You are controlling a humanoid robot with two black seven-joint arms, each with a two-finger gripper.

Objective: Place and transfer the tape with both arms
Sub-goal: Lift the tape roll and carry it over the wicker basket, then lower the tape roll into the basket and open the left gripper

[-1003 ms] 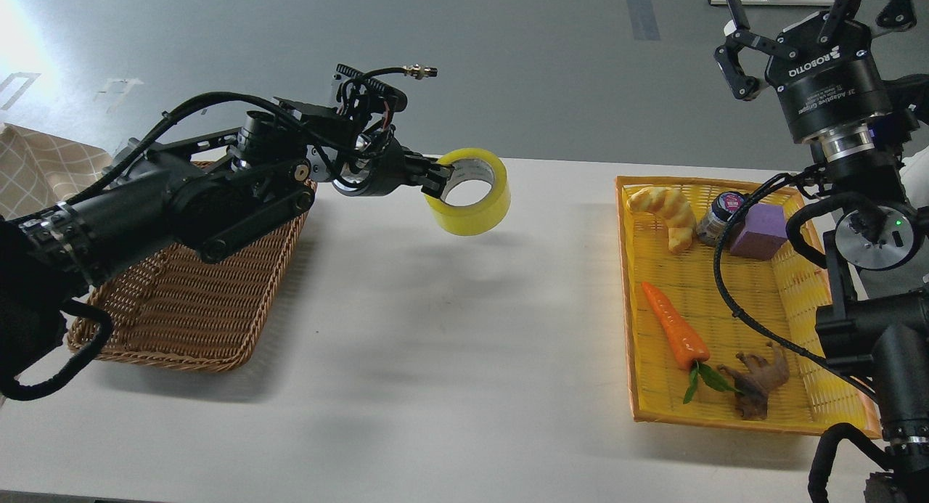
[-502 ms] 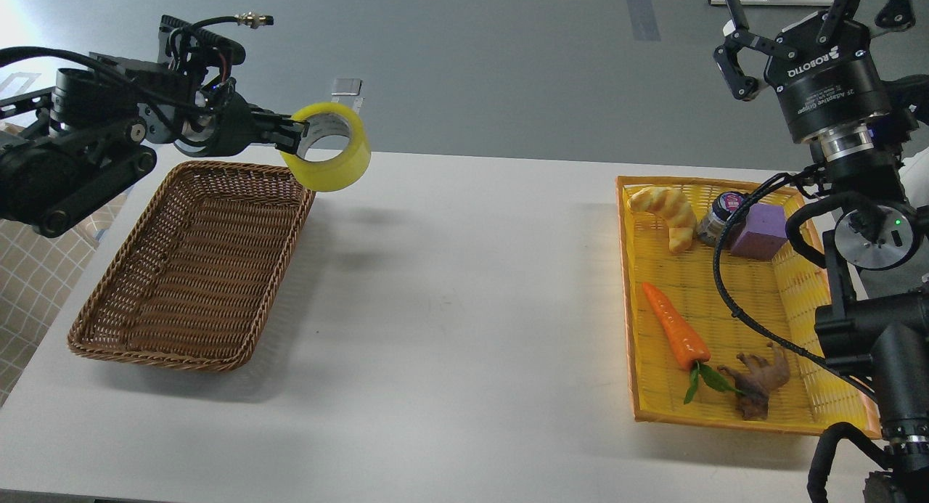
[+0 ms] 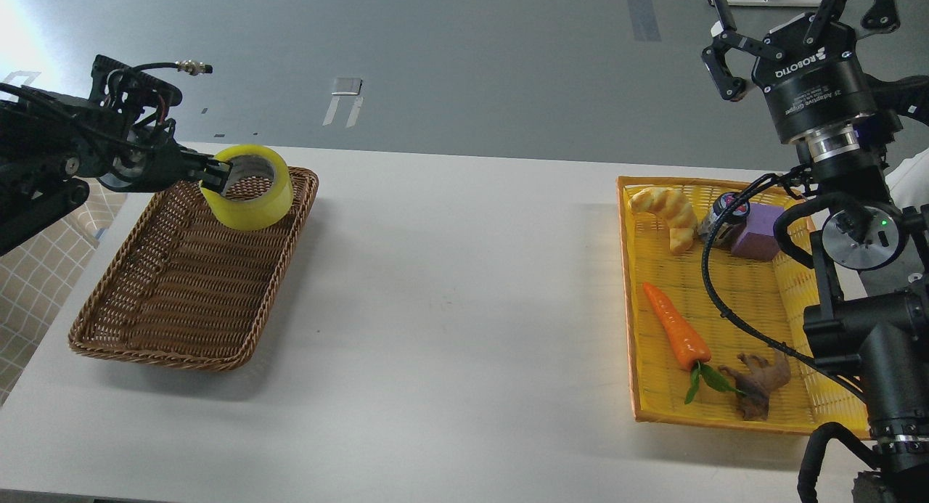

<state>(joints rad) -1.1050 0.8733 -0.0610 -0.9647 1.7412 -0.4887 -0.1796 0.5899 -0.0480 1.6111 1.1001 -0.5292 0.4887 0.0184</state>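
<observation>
The yellow tape roll [image 3: 252, 202] hangs in the air over the far end of the brown wicker basket [image 3: 167, 307] at the left. My left gripper [image 3: 215, 174] is shut on the roll's left wall, one finger inside the core. My right gripper [image 3: 791, 13] is raised at the top right, above and behind the yellow tray [image 3: 791, 292], fingers spread open and empty.
The yellow tray holds a croissant [image 3: 664, 207], a small dark jar [image 3: 726, 211], a purple block [image 3: 758, 231], a carrot [image 3: 675, 334] and a brown ginger root [image 3: 762, 383]. The white table [image 3: 464, 307] lies between basket and tray.
My left arm has swung left with the tape, from the table's middle to above the wicker basket. My right gripper has shifted slightly.
</observation>
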